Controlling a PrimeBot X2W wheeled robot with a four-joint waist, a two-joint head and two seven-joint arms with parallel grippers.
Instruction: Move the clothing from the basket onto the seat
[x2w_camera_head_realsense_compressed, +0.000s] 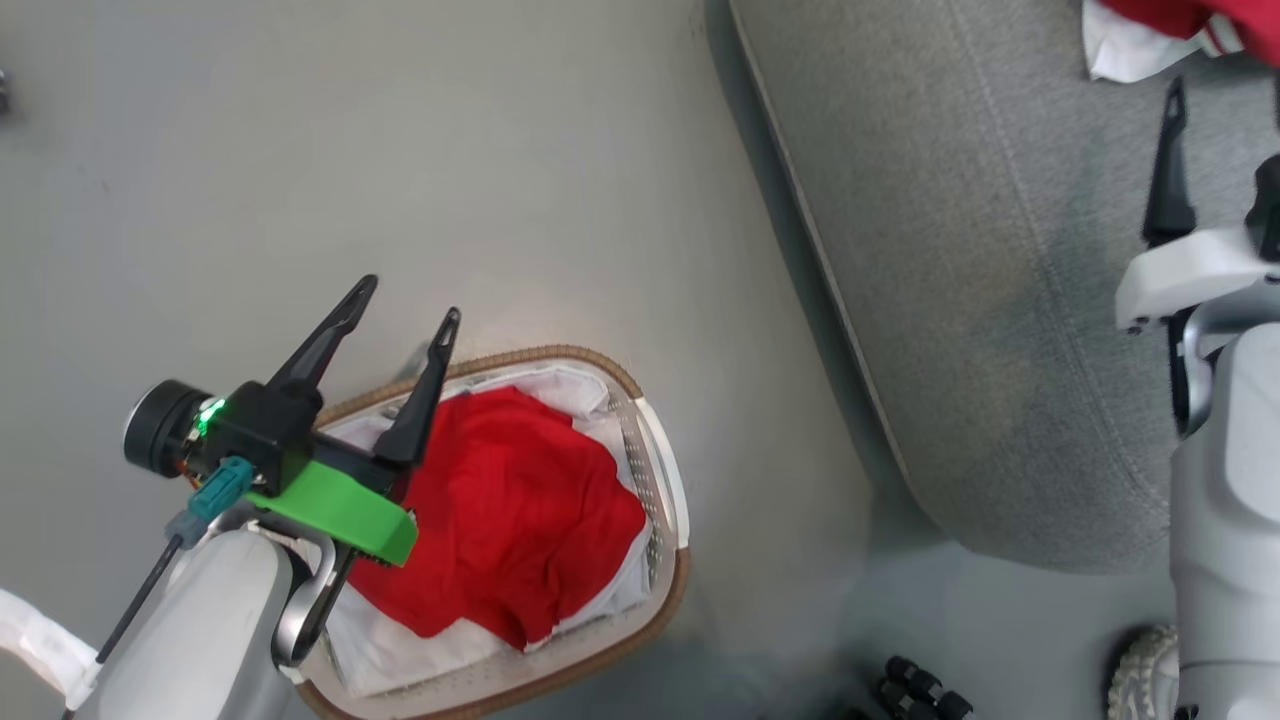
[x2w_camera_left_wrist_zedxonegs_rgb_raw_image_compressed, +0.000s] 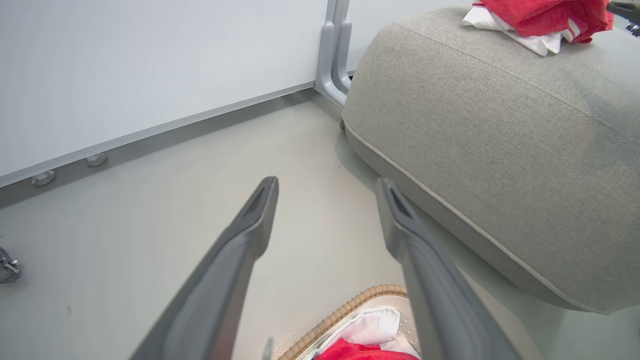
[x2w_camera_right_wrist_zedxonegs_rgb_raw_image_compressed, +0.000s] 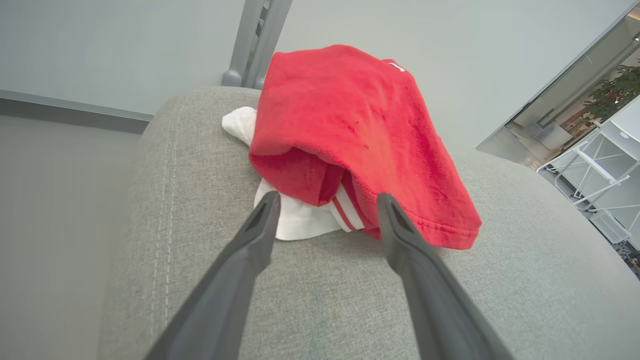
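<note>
Down on the pale floor (x2w_camera_head_realsense_compressed: 400, 150), just beside the big grey seat (x2w_camera_head_realsense_compressed: 980, 300), stands the basket (x2w_camera_head_realsense_compressed: 655, 480), its brown rim ringing a white liner cloth (x2w_camera_head_realsense_compressed: 400, 640). A crumpled red jersey (x2w_camera_head_realsense_compressed: 510, 510) lies inside it, filling most of the middle and spreading over the liner. The left gripper (x2w_camera_head_realsense_compressed: 408, 302) hangs above the basket's rim on the side away from the seat, its two dark fingers spread apart with nothing between them, their tips pointing out over bare floor rather than down at the cloth. From its own wrist camera the basket's rim and a scrap of red peek in at the bottom edge between the fingers, with the seat's rounded flank off to one side. Up on the seat cushion lies a second red garment (x2w_camera_right_wrist_zedxonegs_rgb_raw_image_compressed: 360, 130), heaped in a soft mound with white stripes at its lower fold and a white piece of cloth (x2w_camera_right_wrist_zedxonegs_rgb_raw_image_compressed: 295, 225) beneath it (part of the same garment or not, I can't make out). The right gripper (x2w_camera_right_wrist_zedxonegs_rgb_raw_image_compressed: 328, 199) is over the cushion, fingers wide apart and empty, tips right at the near edge of that heap; whether they touch the fabric I cannot tell.
</note>
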